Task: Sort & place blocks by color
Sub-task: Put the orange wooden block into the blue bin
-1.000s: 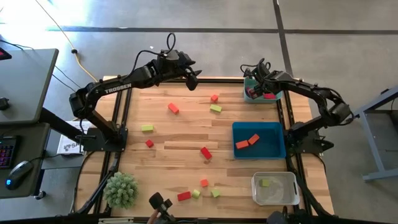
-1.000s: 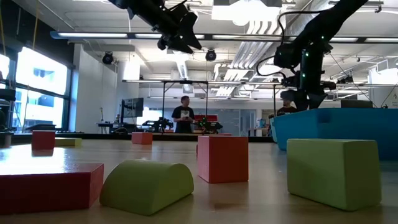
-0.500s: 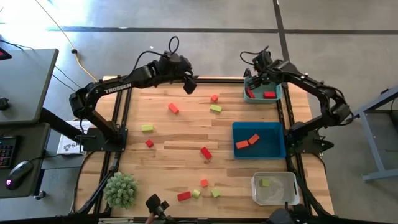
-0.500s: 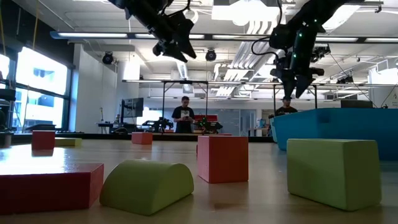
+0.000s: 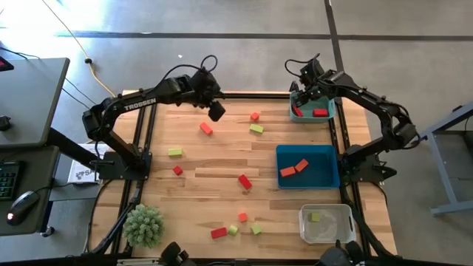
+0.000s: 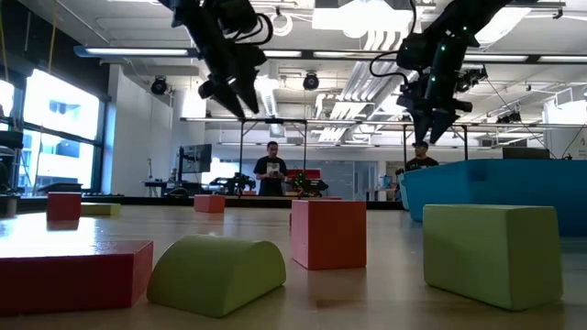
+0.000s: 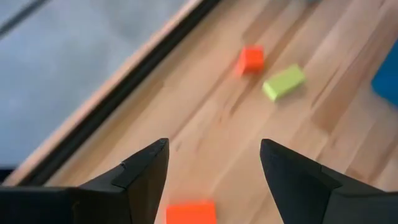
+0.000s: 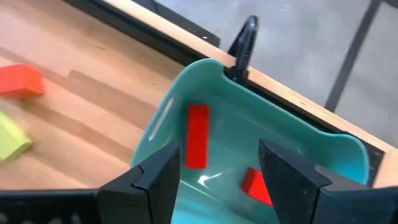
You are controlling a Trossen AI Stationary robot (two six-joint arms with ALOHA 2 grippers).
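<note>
Both jaws gape empty: my right gripper (image 8: 214,180) over the teal bin (image 8: 163,121), my left gripper (image 7: 214,174) above an orange block (image 7: 189,212).

Overhead camera looks straight down on the table (image 5: 222,159); low camera sits at tabletop level — wrist cameras look down close.

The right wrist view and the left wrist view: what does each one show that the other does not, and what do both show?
Only the right wrist view shows the teal bin with two red blocks inside, below the open right gripper.

Only the left wrist view shows an orange block between the jaws of the open left gripper, and a corner of the blue bin.

Both show the wooden table, one orange cube and one yellow-green bar beside it.
</note>
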